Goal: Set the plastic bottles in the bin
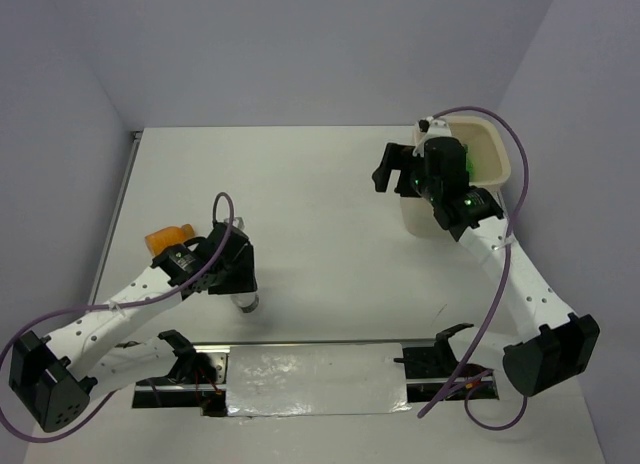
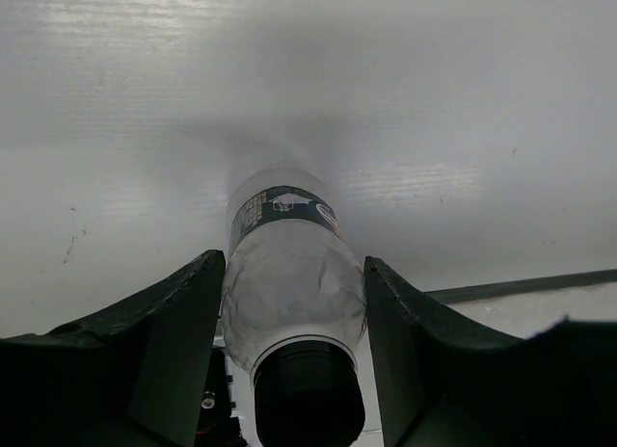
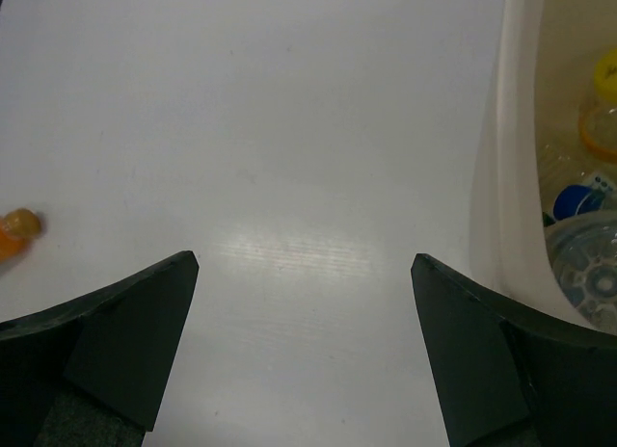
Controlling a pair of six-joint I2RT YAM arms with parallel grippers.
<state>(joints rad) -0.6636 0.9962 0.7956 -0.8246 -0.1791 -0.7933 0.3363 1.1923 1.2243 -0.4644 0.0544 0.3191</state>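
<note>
A clear plastic bottle (image 2: 289, 274) with a dark cap and a dark label stands on the white table, cap end toward my left wrist. My left gripper (image 2: 294, 269) is shut on its shoulder, a finger pressed to each side; the top view shows that gripper (image 1: 235, 269) over the bottle (image 1: 246, 302). An orange bottle (image 1: 168, 238) lies just to its left, also seen far off as the orange bottle (image 3: 17, 230). The cream bin (image 1: 497, 156) stands at the back right. My right gripper (image 1: 395, 169) hangs open and empty beside the bin's left wall (image 3: 496, 177).
Inside the bin lie a yellow-capped bottle (image 3: 600, 105), a blue-capped one (image 3: 576, 200) and a clear one (image 3: 588, 269). A shiny metal plate (image 1: 315, 376) runs along the near edge between the arm bases. Purple-grey walls close the table on three sides.
</note>
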